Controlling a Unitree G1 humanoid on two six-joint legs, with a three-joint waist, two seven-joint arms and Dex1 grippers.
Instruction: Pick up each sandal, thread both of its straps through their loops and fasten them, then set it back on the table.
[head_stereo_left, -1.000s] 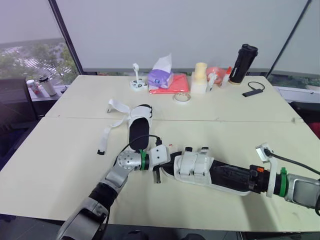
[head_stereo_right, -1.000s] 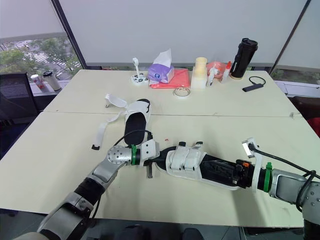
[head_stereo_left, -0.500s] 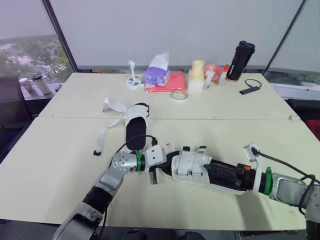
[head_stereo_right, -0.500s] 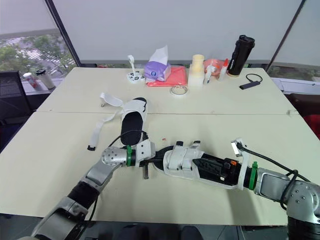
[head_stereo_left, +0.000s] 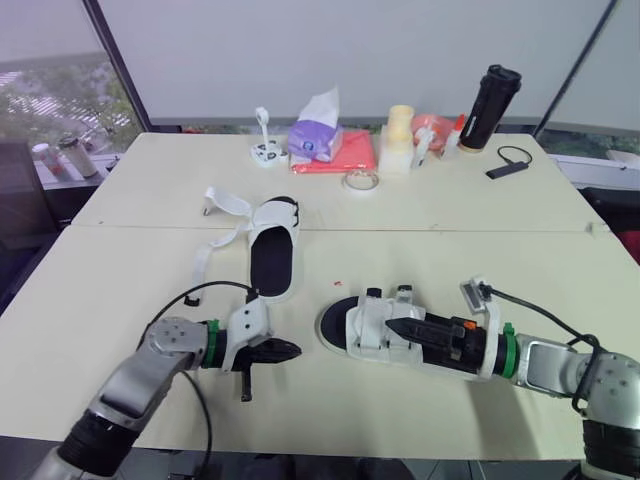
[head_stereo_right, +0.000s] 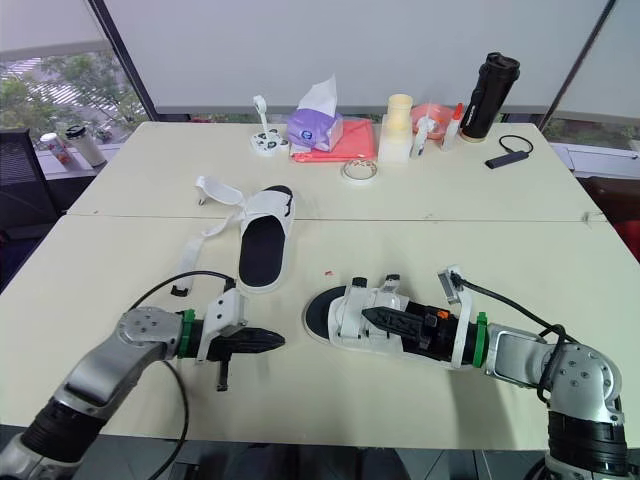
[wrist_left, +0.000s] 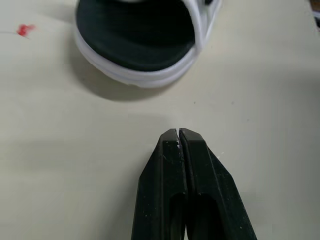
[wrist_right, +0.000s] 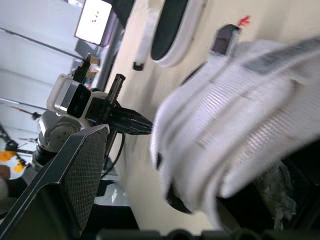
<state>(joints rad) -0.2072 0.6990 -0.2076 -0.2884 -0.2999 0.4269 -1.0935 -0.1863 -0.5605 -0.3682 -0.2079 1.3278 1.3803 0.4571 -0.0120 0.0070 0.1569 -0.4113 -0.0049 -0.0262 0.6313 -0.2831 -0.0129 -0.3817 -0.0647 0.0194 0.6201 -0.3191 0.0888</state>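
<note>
— White near sandal (head_stereo_left: 366, 322): status?
— Straps seemingly fastened, lying on the counter (head_stereo_left: 450, 250); my right hand (head_stereo_left: 395, 327) at it, open. Left hand (head_stereo_left: 290, 350) pinched together, empty. Far sandal (head_stereo_left: 272, 265): straps loose, not yet done.

- What did you have along the far side?
- You had a purple tissue box (head_stereo_left: 318, 140) against a red folder (head_stereo_left: 345, 162), a tape roll (head_stereo_left: 360, 181) just in front, a cream cylinder (head_stereo_left: 400, 135), and a black bottle (head_stereo_left: 494, 94) standing upright.
- Anything else?
- A black dongle (head_stereo_left: 503, 170) near the bottle.
</note>
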